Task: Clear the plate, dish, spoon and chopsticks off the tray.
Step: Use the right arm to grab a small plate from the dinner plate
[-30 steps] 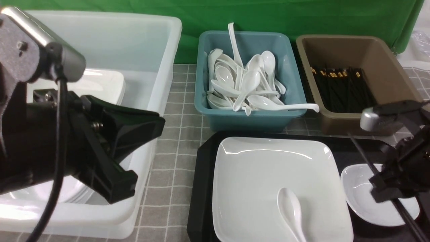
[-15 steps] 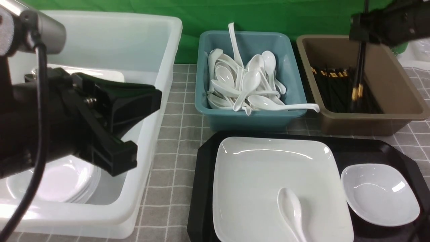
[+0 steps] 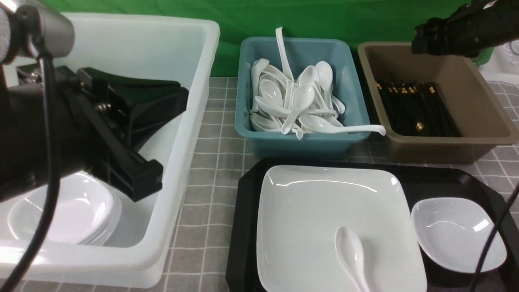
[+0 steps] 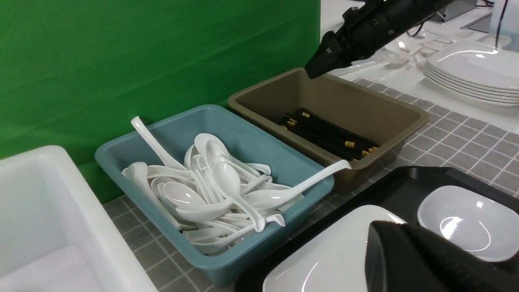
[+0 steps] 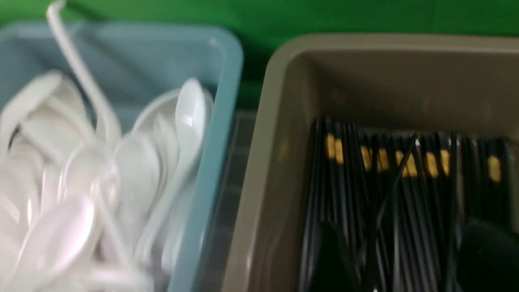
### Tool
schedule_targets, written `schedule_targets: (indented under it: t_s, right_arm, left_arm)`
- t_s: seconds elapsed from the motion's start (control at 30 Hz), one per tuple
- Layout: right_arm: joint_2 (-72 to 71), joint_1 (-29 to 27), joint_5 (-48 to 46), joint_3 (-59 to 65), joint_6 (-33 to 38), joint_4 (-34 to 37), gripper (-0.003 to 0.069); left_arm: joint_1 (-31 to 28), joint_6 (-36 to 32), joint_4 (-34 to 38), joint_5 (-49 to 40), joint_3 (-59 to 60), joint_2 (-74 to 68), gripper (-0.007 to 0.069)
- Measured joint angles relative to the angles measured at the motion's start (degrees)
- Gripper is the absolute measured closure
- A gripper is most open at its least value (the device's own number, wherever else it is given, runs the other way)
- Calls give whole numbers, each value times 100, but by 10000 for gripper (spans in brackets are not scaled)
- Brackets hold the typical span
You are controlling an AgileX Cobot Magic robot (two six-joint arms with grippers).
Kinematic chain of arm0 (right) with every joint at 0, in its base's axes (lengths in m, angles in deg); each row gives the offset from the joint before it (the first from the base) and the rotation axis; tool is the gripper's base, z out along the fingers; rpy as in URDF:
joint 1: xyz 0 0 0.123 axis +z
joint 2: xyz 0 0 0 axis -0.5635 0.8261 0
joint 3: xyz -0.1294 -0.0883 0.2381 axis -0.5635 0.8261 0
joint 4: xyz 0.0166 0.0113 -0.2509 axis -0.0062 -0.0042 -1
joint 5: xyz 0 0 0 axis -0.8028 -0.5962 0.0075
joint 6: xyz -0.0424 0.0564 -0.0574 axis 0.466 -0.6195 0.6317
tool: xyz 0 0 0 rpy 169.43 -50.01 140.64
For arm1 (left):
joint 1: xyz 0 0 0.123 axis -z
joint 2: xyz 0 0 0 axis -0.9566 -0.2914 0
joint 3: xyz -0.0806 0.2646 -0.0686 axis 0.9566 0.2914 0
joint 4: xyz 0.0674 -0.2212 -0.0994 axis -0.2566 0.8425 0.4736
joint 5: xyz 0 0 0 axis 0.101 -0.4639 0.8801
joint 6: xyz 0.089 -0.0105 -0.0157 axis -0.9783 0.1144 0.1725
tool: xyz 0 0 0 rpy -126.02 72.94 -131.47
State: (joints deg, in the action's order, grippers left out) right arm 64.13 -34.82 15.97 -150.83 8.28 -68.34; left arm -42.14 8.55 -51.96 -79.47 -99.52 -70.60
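On black tray (image 3: 243, 227): plate (image 3: 316, 211) filling the 9 o'clock side, spoon (image 3: 352, 251) at its 5 o'clock corner, handle toward 6 o'clock; dish (image 3: 454, 231) just beside plate at 3 o'clock. Off tray: chopsticks (image 3: 419, 121) in brown tub (image 3: 474, 93) at tray's 1 o'clock, atop other black sticks. Above that tub's 12 o'clock rim: right hand (image 3: 421, 40), released, empty. Over white bin (image 3: 178, 162) at 9 o'clock: left hand (image 3: 170, 140), fingers spread, grasping nothing. At 12 o'clock on tabletop (image 3: 211, 121): teal tub (image 3: 300, 144) of white spoons.
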Motion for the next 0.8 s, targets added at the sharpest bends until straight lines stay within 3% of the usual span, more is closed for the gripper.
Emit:
schedule_targets:
  t_s: [0.13, 0.2, 0.37, 0.53, 0.67, 0.8]
  right_arm:
    - [-422, 68, -986, -6, -10, -473, 298]
    - [-777, 268, -2030, 46, -18, -917, 337]
    - [-1389, 946, -3166, 1231, 1, -1495, 352]
    - [-2015, 1485, -2798, 3187, 326, -1825, 325]
    - [-2411, 1558, -1511, 4866, 855, -1936, 205]
    - [-2432, 1558, -365, 5794, 1068, -1972, 157]
  left_arm:
    - [0, -119, -29, 0, 0, 0, 604]
    - [0, -153, -157, -45, 0, 0, 604]
    - [0, -185, -319, -112, 0, 0, 604]
    - [0, -185, -341, -227, 0, 0, 604]
    - [0, -185, -339, -256, 0, 0, 604]
    - [0, -185, -344, -256, 0, 0, 604]
